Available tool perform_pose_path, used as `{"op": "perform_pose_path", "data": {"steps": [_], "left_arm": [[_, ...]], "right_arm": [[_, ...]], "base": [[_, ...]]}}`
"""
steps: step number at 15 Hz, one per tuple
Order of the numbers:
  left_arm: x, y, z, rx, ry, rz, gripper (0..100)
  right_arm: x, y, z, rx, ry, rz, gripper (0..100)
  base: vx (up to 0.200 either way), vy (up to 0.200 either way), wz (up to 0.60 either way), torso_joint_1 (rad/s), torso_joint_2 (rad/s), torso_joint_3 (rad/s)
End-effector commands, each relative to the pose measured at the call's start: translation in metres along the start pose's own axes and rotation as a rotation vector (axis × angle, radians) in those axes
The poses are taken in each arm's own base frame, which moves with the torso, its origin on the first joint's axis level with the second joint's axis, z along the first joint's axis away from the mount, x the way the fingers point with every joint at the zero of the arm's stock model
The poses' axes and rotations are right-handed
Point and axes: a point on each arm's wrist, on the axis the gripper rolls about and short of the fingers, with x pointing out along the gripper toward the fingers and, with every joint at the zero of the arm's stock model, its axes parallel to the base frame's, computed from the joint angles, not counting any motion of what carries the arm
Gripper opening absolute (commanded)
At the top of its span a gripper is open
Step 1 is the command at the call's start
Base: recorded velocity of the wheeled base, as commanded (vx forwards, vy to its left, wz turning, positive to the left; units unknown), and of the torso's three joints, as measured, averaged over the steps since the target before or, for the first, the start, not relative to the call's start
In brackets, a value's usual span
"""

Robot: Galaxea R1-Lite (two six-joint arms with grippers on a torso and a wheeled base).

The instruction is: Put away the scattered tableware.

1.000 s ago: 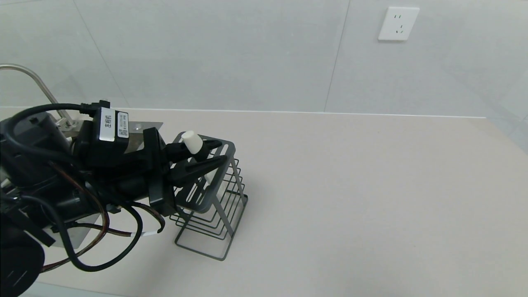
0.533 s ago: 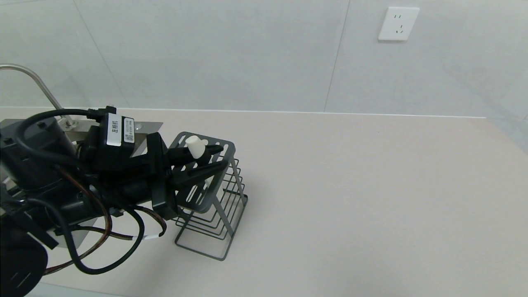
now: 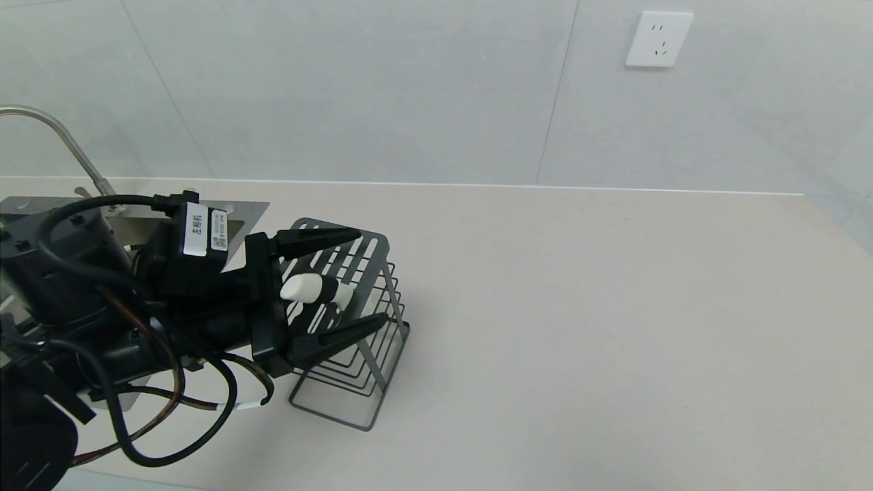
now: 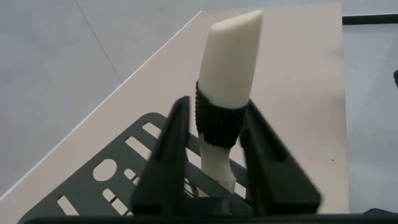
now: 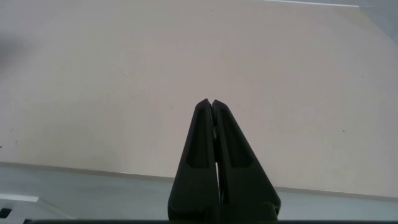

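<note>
A white-handled utensil (image 3: 307, 289) with a black band stands in the dark wire cutlery rack (image 3: 372, 247) on the beige counter, its handle leaning toward my left arm. My left gripper (image 3: 372, 275) is open, one finger above the handle and one below, neither pressing it in the head view. In the left wrist view the utensil (image 4: 230, 68) rises between the two fingers of the left gripper (image 4: 216, 106), above the rack's slotted top plate (image 4: 112, 180). My right gripper (image 5: 211, 103) is shut, holds nothing, and hangs over bare counter.
A steel sink rim (image 3: 239, 210) and a curved faucet (image 3: 68, 143) lie behind my left arm at the counter's left end. A wall socket (image 3: 659, 39) sits high on the tiled wall. The counter to the right of the rack is open room.
My left gripper has opened and let go of the white-handled utensil. The handle has sunk lower and tipped over, now resting in the rack.
</note>
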Motion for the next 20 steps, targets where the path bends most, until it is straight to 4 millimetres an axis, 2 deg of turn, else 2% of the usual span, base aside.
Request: {"op": "perform_pose_path", "data": {"steps": [1, 8, 11, 13, 16, 18, 20], "left_arm": [[0.000, -0.001, 0.001, 0.004, -0.005, -0.002, 100], [0.000, -0.002, 0.004, 0.018, -0.018, -0.003, 100], [-0.008, -0.007, 0.023, 0.068, -0.071, 0.004, 100], [-0.021, -0.015, 0.038, 0.112, -0.109, 0.016, 100], [-0.058, -0.040, 0.075, 0.236, -0.210, 0.056, 100], [-0.084, -0.060, 0.090, 0.284, -0.257, 0.091, 100], [-0.120, -0.092, 0.098, 0.281, -0.262, 0.153, 100]], "right_arm": [[0.000, 0.000, 0.000, 0.000, 0.000, 0.001, 0], [0.000, 0.000, 0.000, 0.001, 0.000, 0.001, 0], [0.000, 0.000, 0.000, 0.001, 0.000, 0.001, 0], [0.000, 0.000, 0.000, 0.009, 0.000, 0.001, 0], [0.000, 0.000, 0.000, 0.010, 0.000, 0.001, 0], [0.000, 0.000, 0.000, 0.012, 0.000, 0.001, 0], [0.000, 0.000, 0.000, 0.012, 0.000, 0.001, 0]], "base": [[0.000, 0.000, 0.00, 0.000, 0.00, 0.000], [0.000, 0.000, 0.00, 0.000, 0.00, 0.000], [0.000, 0.000, 0.00, 0.000, 0.00, 0.000], [0.000, 0.000, 0.00, 0.000, 0.00, 0.000], [0.000, 0.000, 0.00, 0.000, 0.00, 0.000], [0.000, 0.000, 0.00, 0.000, 0.00, 0.000], [0.000, 0.000, 0.00, 0.000, 0.00, 0.000]]}}
